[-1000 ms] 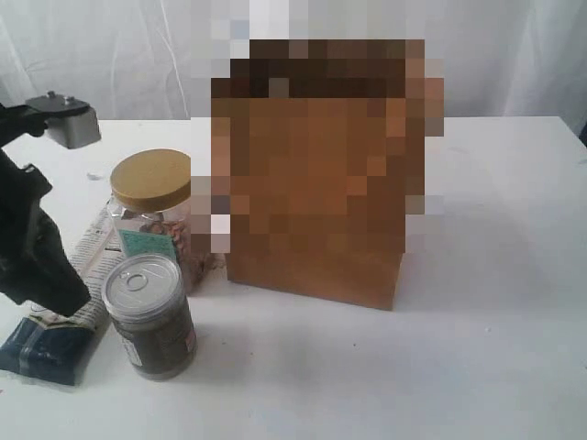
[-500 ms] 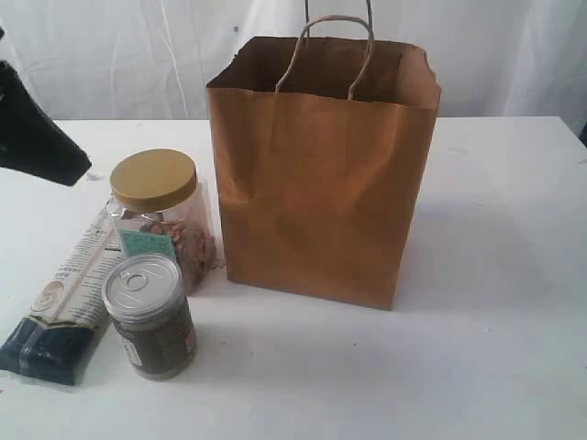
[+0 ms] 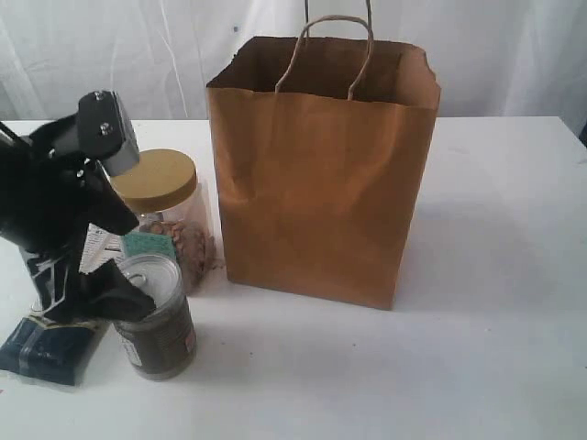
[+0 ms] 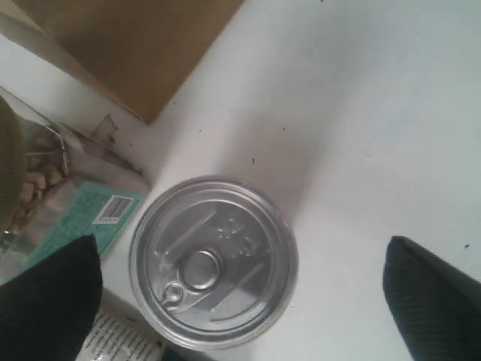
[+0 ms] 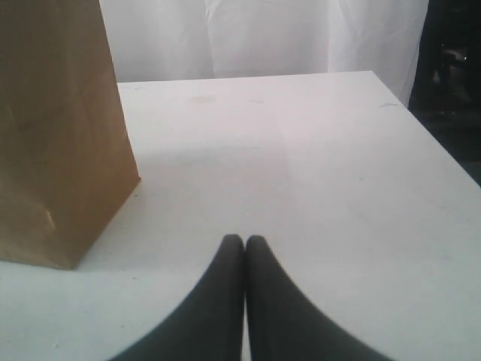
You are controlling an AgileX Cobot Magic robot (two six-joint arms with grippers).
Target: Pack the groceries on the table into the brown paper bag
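Observation:
The brown paper bag (image 3: 321, 174) stands open-topped on the table (image 3: 495, 275). Left of it stand the tan-lidded clear jar (image 3: 170, 183) and, nearer the front, the silver-lidded dark jar (image 3: 163, 335). The long white-and-navy packet (image 3: 46, 348) lies flat at the far left. My left gripper (image 3: 133, 266) hangs open just above the dark jar. In the left wrist view its lid (image 4: 214, 263) lies between the left gripper's (image 4: 240, 259) wide-apart fingers (image 4: 49, 301), nearer one finger, untouched. My right gripper (image 5: 245, 242) is shut and empty, low over the table beside the bag (image 5: 52, 135).
A white curtain hangs behind the table. The clear jar's teal label (image 4: 75, 218) and the bag's corner (image 4: 128, 53) lie close to the left gripper. White tabletop (image 5: 316, 165) stretches to the right of the bag up to the table's far edge.
The left arm has swung from the upper left edge down over the silver-lidded dark jar, and its jaws now stand open. Bag, jars and packet have not moved.

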